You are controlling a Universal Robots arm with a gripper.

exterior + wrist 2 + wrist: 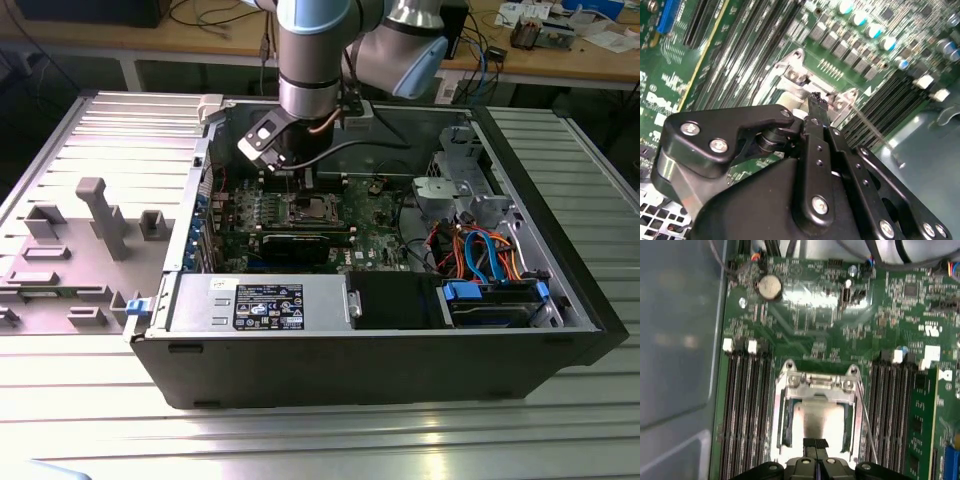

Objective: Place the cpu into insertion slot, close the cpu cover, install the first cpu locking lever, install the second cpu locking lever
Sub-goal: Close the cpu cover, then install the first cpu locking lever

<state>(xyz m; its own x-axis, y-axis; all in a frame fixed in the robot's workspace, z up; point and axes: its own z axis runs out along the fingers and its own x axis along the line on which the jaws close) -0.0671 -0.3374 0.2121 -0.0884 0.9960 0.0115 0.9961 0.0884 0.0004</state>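
Inside the open computer case, the insertion slot [308, 208] sits on the green motherboard [375, 225]. In the first wrist view the cpu [815, 415] shows as a shiny silver square lying in the slot. The silvery cpu cover [816, 381] frames the cpu and looks to be lying down over it. A thin wire locking lever [866, 412] stands off at a slant beside the socket, and it also shows in the second wrist view as a locking lever [875, 132]. My gripper [815, 443] hangs right over the cpu's edge with its black fingers together, holding nothing. It appears too as the gripper [816, 98] and the gripper [303, 182].
Rows of memory slots [745, 405] flank the socket on both sides. A black card [305, 243] and a power supply box [268, 305] lie in front of it. A drive cage with blue and orange cables [480, 255] is on the exterior view's right. A grey fixture tray [80, 240] lies outside the case on the left.
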